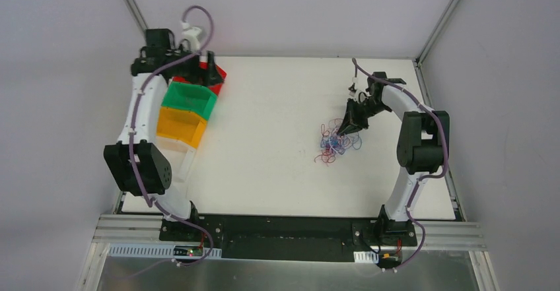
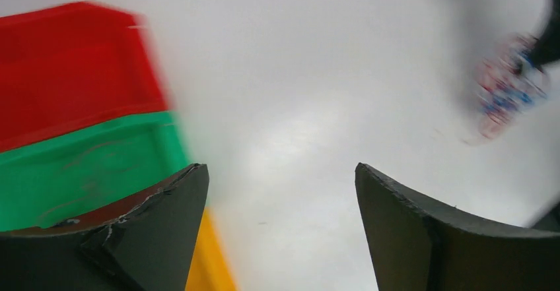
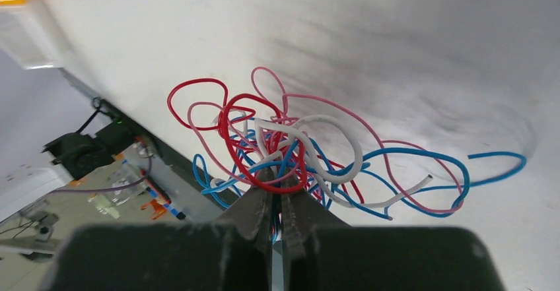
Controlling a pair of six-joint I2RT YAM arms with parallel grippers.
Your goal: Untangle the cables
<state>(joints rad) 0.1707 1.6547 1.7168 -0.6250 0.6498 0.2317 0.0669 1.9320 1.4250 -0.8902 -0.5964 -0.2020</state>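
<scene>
In the top view, the cables (image 1: 338,142) hang as one red, blue and white knot above the table (image 1: 277,192). They are right at the tips of the right jaws, which reach down into the knot from its far side. The left jaws hang well apart from the knot, over the red bin (image 1: 220,73) at the end of a row with a green bin (image 1: 191,99) and a yellow bin (image 1: 178,125). The left wrist view shows the left jaws spread wide with nothing between them. The bins are just beside and below one finger, and the cables are a blurred patch far off beyond the other. The right wrist view shows the right jaws pressed shut, apparently pinching strands at the near edge of the knot. A red loop and white and blue strands bunch just past the tips, and looser blue and pink loops trail off to one side. The step in hand looks like anchoring the knot, since no cable appears free yet. The next move probably calls for the left jaws to cross over, take one outer loop and draw it away gently without tightening the snarl.
</scene>
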